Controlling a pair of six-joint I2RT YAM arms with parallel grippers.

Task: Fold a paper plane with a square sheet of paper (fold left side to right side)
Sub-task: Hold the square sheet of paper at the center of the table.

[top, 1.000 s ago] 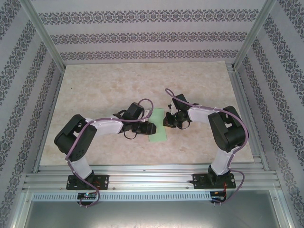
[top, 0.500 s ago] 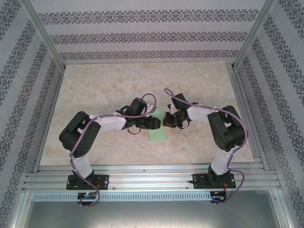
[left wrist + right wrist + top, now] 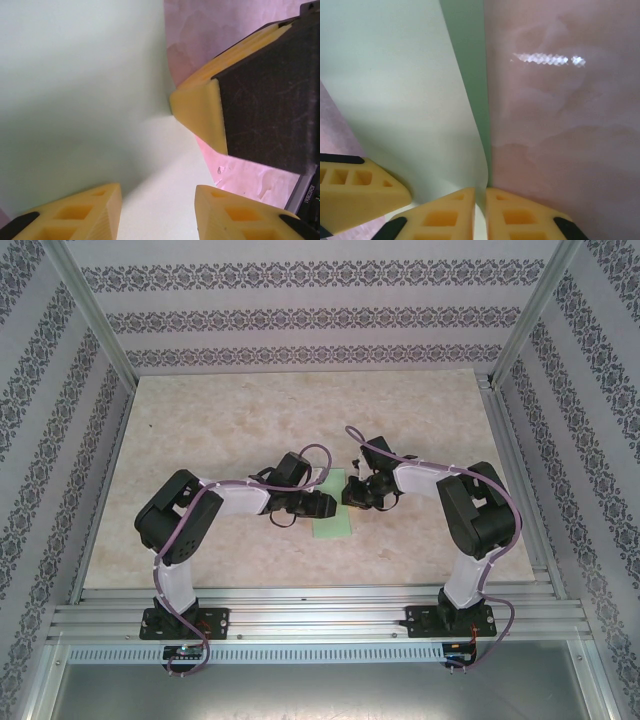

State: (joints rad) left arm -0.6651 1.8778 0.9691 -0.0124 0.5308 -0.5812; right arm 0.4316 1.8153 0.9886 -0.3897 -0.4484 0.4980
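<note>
Room on the desk (image 3: 200, 430) is wide: bare marbled surface runs to the far edge and to both side edges, well apart from the arms. The square sheet of paper (image 3: 336, 524) lies near the desk's middle, slightly toward the near edge, showing as a narrow green strip. The left hand (image 3: 324, 505) sits over the strip's left side, its fingers spread with flat paper beneath and between them, holding nothing. The right hand (image 3: 350, 497) meets the strip's right edge just opposite, so the two hands are close together. In the right wrist view its fingertips (image 3: 445, 217) stand a thin slit apart, with a raised, curving paper edge running into that slit. Whether they pinch it I cannot tell. In the left wrist view one right finger touches the paper's edge.
</note>
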